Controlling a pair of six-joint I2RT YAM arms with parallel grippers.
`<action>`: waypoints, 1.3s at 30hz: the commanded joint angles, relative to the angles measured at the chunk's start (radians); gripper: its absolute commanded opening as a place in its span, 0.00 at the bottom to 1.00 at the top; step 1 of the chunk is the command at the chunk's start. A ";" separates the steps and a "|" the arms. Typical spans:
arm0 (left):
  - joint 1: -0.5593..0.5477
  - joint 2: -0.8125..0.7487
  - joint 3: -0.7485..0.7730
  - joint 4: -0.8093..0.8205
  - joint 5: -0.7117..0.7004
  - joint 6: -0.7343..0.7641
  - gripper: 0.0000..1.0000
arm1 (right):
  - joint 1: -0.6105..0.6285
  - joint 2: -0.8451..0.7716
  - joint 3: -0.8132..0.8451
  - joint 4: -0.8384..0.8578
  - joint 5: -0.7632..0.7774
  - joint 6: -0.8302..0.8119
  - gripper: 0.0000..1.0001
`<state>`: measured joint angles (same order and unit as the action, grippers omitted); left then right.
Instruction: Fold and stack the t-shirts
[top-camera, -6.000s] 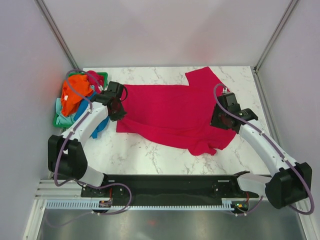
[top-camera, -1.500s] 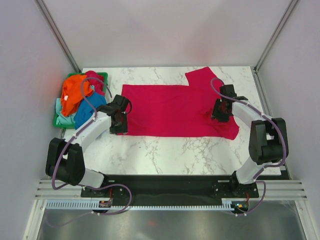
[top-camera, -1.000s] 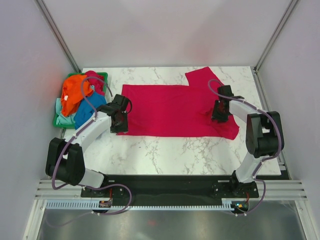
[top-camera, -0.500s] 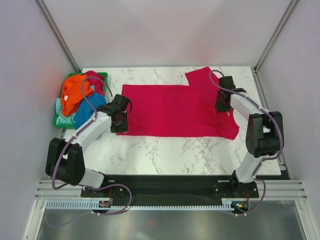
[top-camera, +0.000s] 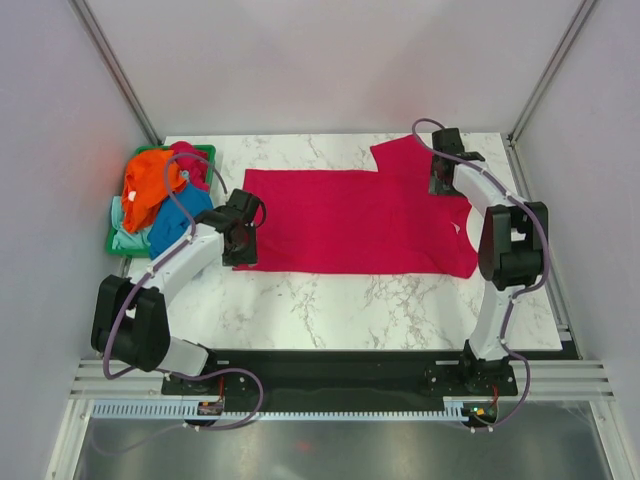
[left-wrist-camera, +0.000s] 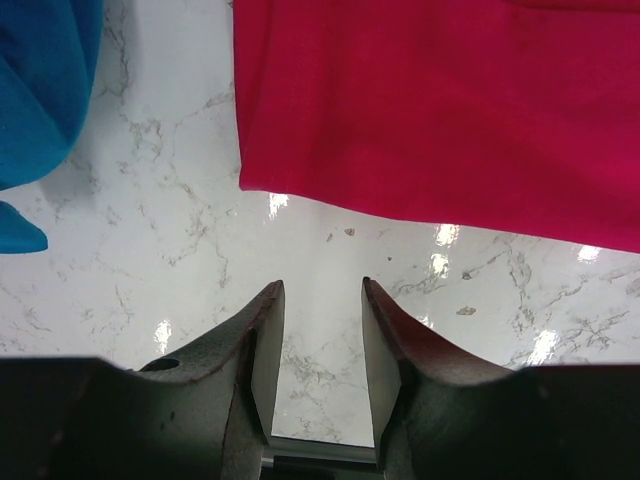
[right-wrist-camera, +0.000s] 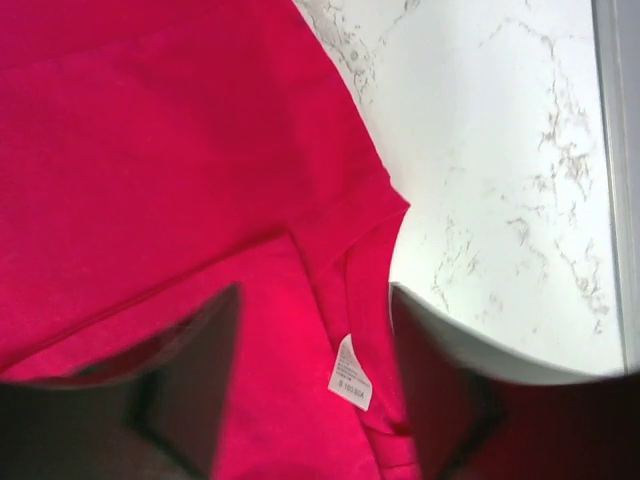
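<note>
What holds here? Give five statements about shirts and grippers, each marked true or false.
1. The red shirt lies spread out on the table. True.
2. The left gripper is shut on the red shirt. False: it is open and empty, over bare table beside the shirt.
3. The orange shirt sits in the basket. True.
4. The right gripper hangs over the basket. False: it is open above the red shirt.
5. The blue shirt lies folded on the red one. False: it is bunched up by the basket.
</note>
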<state>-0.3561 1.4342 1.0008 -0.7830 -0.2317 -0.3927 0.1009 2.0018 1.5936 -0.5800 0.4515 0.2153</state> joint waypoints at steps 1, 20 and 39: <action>-0.007 -0.009 0.001 0.018 -0.027 0.019 0.45 | -0.003 -0.113 -0.021 -0.026 -0.006 0.013 0.75; 0.034 -0.440 -0.284 0.093 -0.049 -0.452 0.53 | -0.205 -0.745 -0.885 0.086 -0.464 0.342 0.91; 0.075 -0.279 -0.384 0.364 -0.167 -0.515 0.58 | -0.357 -0.566 -0.897 0.250 -0.550 0.282 0.32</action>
<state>-0.2844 1.1110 0.6121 -0.5518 -0.3504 -0.8619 -0.2451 1.4178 0.6880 -0.3756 -0.0654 0.5018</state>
